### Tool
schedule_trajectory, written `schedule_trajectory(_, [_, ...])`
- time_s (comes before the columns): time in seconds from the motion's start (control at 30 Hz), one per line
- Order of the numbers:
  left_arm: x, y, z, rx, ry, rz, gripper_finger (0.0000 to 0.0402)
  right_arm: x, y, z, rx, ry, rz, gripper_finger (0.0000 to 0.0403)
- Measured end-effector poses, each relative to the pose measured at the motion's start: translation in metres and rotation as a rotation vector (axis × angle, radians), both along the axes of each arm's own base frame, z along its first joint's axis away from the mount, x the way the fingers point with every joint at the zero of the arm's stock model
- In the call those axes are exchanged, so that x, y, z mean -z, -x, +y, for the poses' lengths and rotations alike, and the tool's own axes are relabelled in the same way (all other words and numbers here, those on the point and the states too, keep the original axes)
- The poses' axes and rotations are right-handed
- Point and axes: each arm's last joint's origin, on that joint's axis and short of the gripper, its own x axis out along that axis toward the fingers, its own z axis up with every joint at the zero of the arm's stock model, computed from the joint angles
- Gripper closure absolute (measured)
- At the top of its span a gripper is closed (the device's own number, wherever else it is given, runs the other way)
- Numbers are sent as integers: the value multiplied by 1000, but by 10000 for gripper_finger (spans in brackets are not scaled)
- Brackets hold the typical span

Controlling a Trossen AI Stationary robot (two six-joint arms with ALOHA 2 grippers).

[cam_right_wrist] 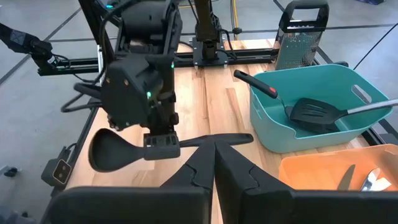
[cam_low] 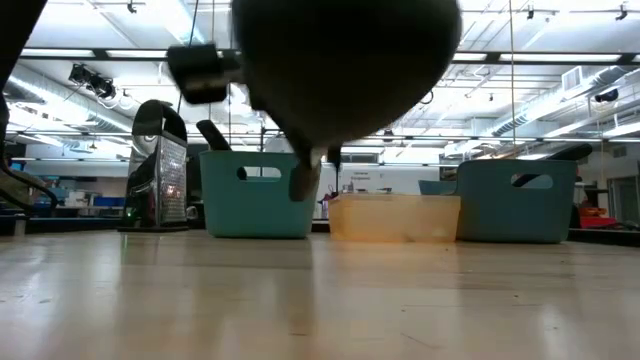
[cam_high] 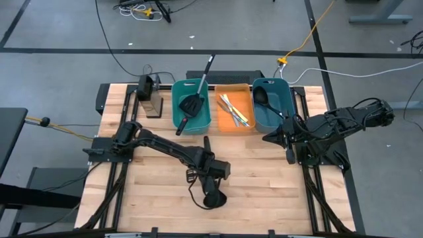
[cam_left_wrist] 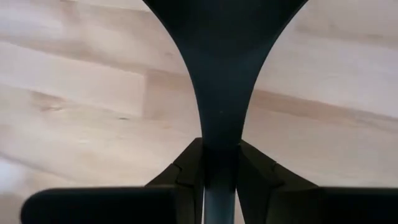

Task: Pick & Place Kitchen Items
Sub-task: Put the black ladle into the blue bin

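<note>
Black ladle (cam_high: 213, 193) pinched by the handle and hanging over bare wood, so lots of ways for this to go sideways.

Left gripper (cam_right_wrist: 161, 142) has its fingers closed tight on the ladle's thin handle, bowl end out toward the near table edge, well apart from the bins. My worry is that it's a skinny, slick handle with a heavy bowl on one end, so the thing could swivel in the grip or slip out on the way over. The left teal bin (cam_high: 180, 116) already has spatulas (cam_high: 192, 104) sticking out past its rim, the orange bin (cam_high: 226, 125) holds the little sticks (cam_high: 234, 109), and the right teal bin (cam_high: 277, 99) has another ladle (cam_high: 262, 97), so a long handle could easily snag a wall. Right gripper (cam_high: 289, 157) sits shut and empty by the right-hand bin, close enough to get clipped if the carry swings that way.
</note>
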Motion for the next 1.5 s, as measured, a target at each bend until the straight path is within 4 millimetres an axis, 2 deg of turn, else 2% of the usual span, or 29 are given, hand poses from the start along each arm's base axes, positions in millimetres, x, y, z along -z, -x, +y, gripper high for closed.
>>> schedule_trajectory(0.27, [-26,-6,-2,-54,28,-31,334,0,0,0,-1,2,0,387])
schedule_trajectory(0.73, [-61,-7,-17,-189,114,-73,334,0,0,0,-2,1,-1,387])
schedule_trajectory(1.13, [-108,-9,-14,-377,226,-137,334,0,0,0,-9,16,-1,387])
schedule_trajectory(1.5, [-126,3,2,-473,138,-103,334,-1,0,0,-11,15,-13,387])
